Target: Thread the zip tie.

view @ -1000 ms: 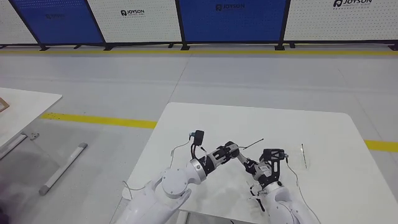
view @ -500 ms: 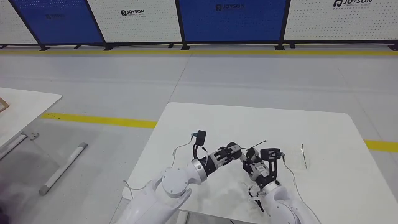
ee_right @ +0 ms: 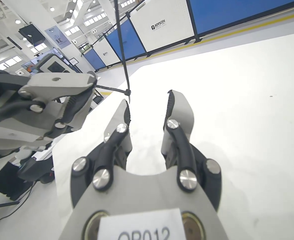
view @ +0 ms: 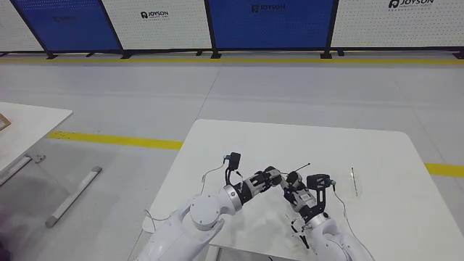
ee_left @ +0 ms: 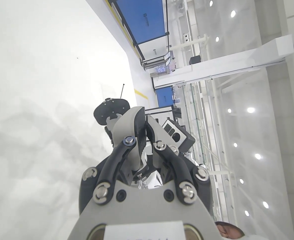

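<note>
L gripper (ee_right: 90,86) clamped on zip tie (ee_right: 121,48), R gripper (ee_right: 149,99) part open, empty, just by its head, closer to L than 1 s ago

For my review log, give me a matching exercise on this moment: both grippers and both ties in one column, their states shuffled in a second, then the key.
Things
1. left gripper
2. right gripper
3. zip tie
4. spare tie

States
A. lying flat on the table
B. open, holding nothing
C. shut on a strap
D. held up off the table

Pairs: 1-C, 2-B, 3-D, 4-A
</note>
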Available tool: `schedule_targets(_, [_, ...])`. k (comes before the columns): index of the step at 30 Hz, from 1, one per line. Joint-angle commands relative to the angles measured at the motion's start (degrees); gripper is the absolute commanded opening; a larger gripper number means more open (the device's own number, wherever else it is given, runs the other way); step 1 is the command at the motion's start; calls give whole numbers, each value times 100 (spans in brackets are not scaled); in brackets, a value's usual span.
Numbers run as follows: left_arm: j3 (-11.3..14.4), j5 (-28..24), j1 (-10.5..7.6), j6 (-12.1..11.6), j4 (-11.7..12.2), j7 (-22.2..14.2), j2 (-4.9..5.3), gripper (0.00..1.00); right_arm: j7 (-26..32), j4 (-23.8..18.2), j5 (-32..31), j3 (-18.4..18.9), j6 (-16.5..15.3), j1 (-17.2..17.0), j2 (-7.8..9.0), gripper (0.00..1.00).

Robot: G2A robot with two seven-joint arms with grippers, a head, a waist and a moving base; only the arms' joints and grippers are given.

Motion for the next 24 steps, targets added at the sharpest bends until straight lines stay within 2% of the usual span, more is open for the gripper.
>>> schedule_targets(1, [16,14,-8,4,16,-3,-4,0,-5,3,4,3,-6,5,1,30])
schedule_targets(3, [31,28,-16,10,29,-11,-8,0,-5,2,16,7,-5,12,2,27])
schedule_targets(12, [88,80,-76,61,103,0,-28,0,-25,3,34,4,-45,31,6,27])
schedule_targets(14, [75,124,-89,91,123,110,-33,0,-15,13,38,3,-44,40,7,27])
schedule_targets(24, [130,152,-133,141,168,143,-59,0,-30,63,109,36,-73,68,12,20])
